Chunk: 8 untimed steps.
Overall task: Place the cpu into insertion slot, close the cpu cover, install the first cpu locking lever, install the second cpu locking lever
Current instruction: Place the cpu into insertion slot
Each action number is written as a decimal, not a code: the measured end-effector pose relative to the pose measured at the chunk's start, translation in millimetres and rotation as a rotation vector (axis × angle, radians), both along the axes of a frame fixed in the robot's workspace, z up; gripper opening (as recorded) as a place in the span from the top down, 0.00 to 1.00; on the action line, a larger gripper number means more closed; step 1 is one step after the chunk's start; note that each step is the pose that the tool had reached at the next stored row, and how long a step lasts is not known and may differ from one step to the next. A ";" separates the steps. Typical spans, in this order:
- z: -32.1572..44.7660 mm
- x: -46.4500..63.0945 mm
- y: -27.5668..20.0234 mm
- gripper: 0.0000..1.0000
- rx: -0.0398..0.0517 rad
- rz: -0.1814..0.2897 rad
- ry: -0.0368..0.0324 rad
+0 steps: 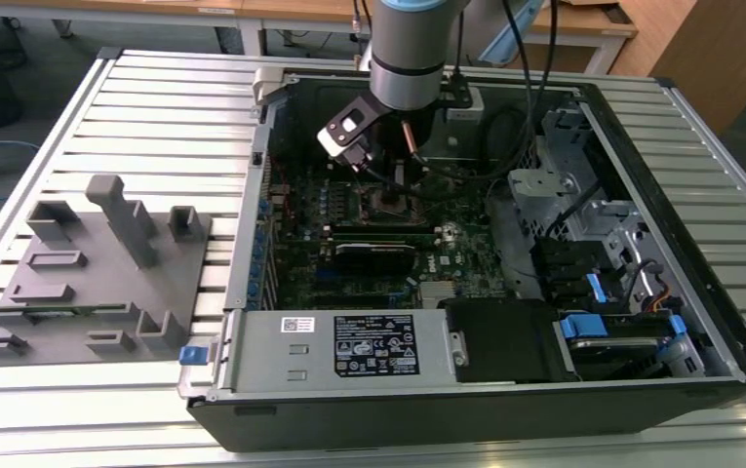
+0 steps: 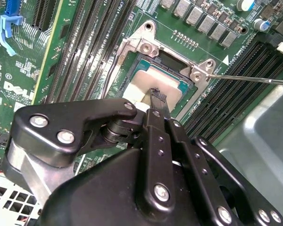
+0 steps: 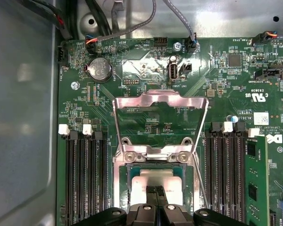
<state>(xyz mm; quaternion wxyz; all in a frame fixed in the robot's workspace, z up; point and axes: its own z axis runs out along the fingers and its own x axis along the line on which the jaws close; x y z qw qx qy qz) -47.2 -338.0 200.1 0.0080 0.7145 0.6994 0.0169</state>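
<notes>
The grey robot arm reaches down into the open black computer tower case (image 1: 477, 421), which lies on its side on the ribbed aluminium table (image 1: 87, 97); a grey moulded plastic fixture (image 1: 87, 263) sits on the table at the exterior view's left, right beside the case

The black linkage gripper (image 1: 396, 185) hangs directly above the processor socket on the green motherboard (image 3: 217, 84); in both wrist views its two narrow black fingers (image 3: 151, 192) are pressed together with no gap and nothing held between them, the joined tip (image 2: 158, 96) poised over the chip; whether the tip actually touches it I cannot tell

The small flat square cpu (image 3: 155, 178) with its dull pale metallic top lies flat inside the socket (image 2: 148, 82), seated level within the socket's dark border

The cpu cover (image 3: 160, 96), a thin dull-metal square frame with a large central window, is swung open away from the socket on its hinge, the board showing through its window; it does not lie over the cpu

A thin steel wire locking lever (image 2: 250, 78) juts out from the socket corner, unlatched, over the rows of long black memory slots (image 3: 85, 179) that flank the socket on both sides; a round silver coin battery (image 3: 100, 69) sits on the board beyond the open cover
</notes>
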 end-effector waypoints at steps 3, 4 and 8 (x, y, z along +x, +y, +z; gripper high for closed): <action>-0.1 0.0 -0.1 0.89 -0.0003 0.000 0.0002; -0.2 0.0 -0.1 0.89 -0.0002 0.000 0.0001; -1.3 -0.1 -0.2 0.89 -0.0009 0.000 0.0006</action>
